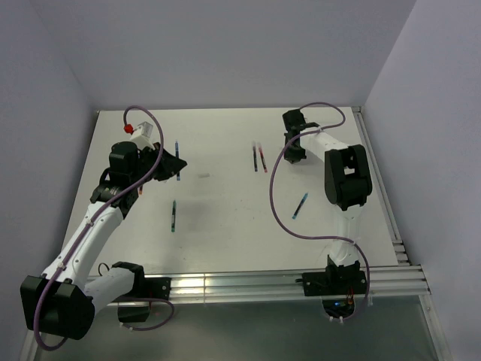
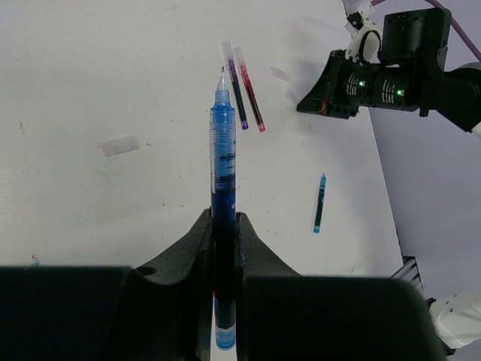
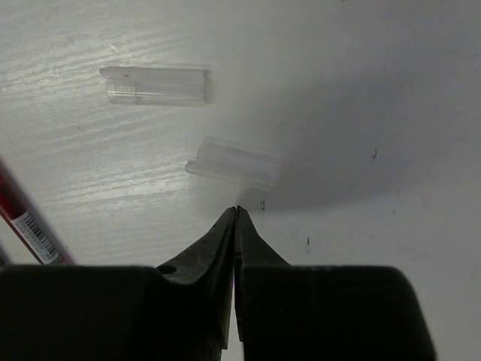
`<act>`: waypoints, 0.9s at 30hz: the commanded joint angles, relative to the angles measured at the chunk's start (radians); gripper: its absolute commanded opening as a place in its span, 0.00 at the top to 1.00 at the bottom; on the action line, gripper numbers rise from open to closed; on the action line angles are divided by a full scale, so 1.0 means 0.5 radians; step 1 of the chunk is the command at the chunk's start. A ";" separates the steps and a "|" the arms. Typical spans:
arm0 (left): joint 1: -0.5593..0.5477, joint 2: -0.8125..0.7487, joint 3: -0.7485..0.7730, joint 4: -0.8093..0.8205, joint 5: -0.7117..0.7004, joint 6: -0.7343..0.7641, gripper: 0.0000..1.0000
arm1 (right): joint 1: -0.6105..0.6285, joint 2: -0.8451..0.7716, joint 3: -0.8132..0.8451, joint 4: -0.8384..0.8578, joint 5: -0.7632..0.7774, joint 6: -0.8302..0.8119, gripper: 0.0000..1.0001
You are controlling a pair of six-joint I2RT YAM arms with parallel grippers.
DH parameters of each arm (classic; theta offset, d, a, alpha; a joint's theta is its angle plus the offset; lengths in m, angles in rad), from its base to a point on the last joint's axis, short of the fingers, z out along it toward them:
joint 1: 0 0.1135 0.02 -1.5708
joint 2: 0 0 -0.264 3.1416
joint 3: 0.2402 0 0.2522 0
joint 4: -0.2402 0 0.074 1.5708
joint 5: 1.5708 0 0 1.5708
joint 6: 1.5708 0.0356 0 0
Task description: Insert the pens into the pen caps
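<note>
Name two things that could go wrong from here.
The right gripper is shut on nothing, just short of the nearer cap; pushing on could knock it away.
The left gripper holds the blue pen with a long stretch sticking out; it may tilt when pressed into a cap.

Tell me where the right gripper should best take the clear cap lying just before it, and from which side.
Probably its middle, from above. The cap lies flat, its length crosswise to the right gripper, whose fingers are shut. Opening them and turning the wrist so that they close across its narrow width would leave both ends free.
</note>
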 commanded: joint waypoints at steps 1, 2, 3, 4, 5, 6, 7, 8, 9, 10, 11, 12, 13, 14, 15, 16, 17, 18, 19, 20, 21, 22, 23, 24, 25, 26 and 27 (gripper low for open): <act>0.009 -0.023 0.054 0.061 0.043 0.005 1.00 | -0.013 -0.121 -0.006 0.014 0.070 0.059 0.94; 0.009 -0.023 0.057 0.058 0.040 0.005 1.00 | -0.013 -0.112 -0.006 0.011 0.070 0.063 0.95; 0.009 -0.023 0.054 0.055 0.033 0.005 1.00 | -0.019 -0.102 0.000 0.014 0.073 0.072 0.95; 0.009 -0.023 0.057 0.055 0.033 0.005 1.00 | -0.022 -0.096 0.000 0.014 0.082 0.078 0.95; 0.009 -0.023 0.057 0.055 0.033 0.008 1.00 | -0.022 -0.084 0.009 0.011 0.091 0.081 0.95; 0.009 -0.026 0.057 0.055 0.033 0.011 1.00 | -0.031 -0.081 0.018 0.014 0.094 0.087 0.96; 0.009 -0.026 0.057 0.055 0.033 0.011 1.00 | -0.037 -0.078 0.031 0.014 0.091 0.090 0.96; 0.009 -0.023 0.057 0.055 0.036 0.011 1.00 | -0.046 -0.063 0.040 0.011 0.091 0.093 0.96; 0.009 -0.026 0.057 0.055 0.033 0.011 1.00 | -0.049 -0.059 0.049 0.011 0.091 0.093 0.96; 0.009 -0.023 0.060 0.052 0.033 0.011 1.00 | -0.062 -0.053 0.067 0.008 0.091 0.090 0.96; 0.009 -0.023 0.057 0.052 0.033 0.011 1.00 | -0.065 -0.044 0.074 0.005 0.079 0.090 0.96; 0.009 -0.023 0.060 0.048 0.027 0.014 1.00 | -0.068 -0.041 0.083 0.002 0.079 0.096 0.96; 0.009 -0.023 0.057 0.048 0.027 0.015 1.00 | -0.071 -0.041 0.098 -0.001 0.079 0.096 0.96; 0.009 -0.023 0.063 0.045 0.030 0.015 1.00 | -0.071 -0.026 0.110 -0.004 0.082 0.099 0.96; 0.009 -0.023 0.060 0.048 0.030 0.015 1.00 | -0.074 -0.020 0.135 -0.007 0.076 0.099 0.96; 0.009 -0.026 0.057 0.048 0.030 0.015 1.00 | -0.074 -0.010 0.147 -0.013 0.076 0.099 0.96; 0.009 -0.023 0.060 0.048 0.027 0.018 1.00 | -0.077 0.008 0.160 -0.016 0.076 0.102 0.96; 0.009 -0.026 0.063 0.045 0.024 0.018 1.00 | -0.077 0.014 0.184 -0.020 0.073 0.106 0.96; 0.009 -0.029 0.063 0.042 0.024 0.018 1.00 | -0.077 0.026 0.193 -0.026 0.073 0.109 0.96; 0.009 -0.026 0.063 0.045 0.021 0.018 1.00 | -0.080 0.042 0.206 -0.035 0.067 0.112 0.96; 0.009 -0.026 0.063 0.045 0.024 0.021 1.00 | -0.080 0.051 0.215 -0.035 0.067 0.112 0.96; 0.009 -0.023 0.063 0.045 0.024 0.018 1.00 | -0.080 0.054 0.230 -0.041 0.067 0.115 0.96; 0.009 -0.026 0.063 0.045 0.024 0.021 1.00 | -0.077 0.057 0.230 -0.050 0.064 0.115 0.97; 0.009 -0.023 0.063 0.045 0.021 0.018 1.00 | -0.080 0.048 0.233 -0.053 0.055 0.115 0.98; 0.009 -0.020 0.063 0.045 0.024 0.021 1.00 | -0.080 0.030 0.212 -0.053 0.042 0.112 0.98; 0.009 -0.020 0.063 0.045 0.024 0.021 1.00 | -0.077 -0.004 0.197 -0.053 0.033 0.112 0.99; 0.009 -0.020 0.063 0.045 0.027 0.018 1.00 | -0.077 -0.019 0.163 -0.056 0.033 0.106 0.99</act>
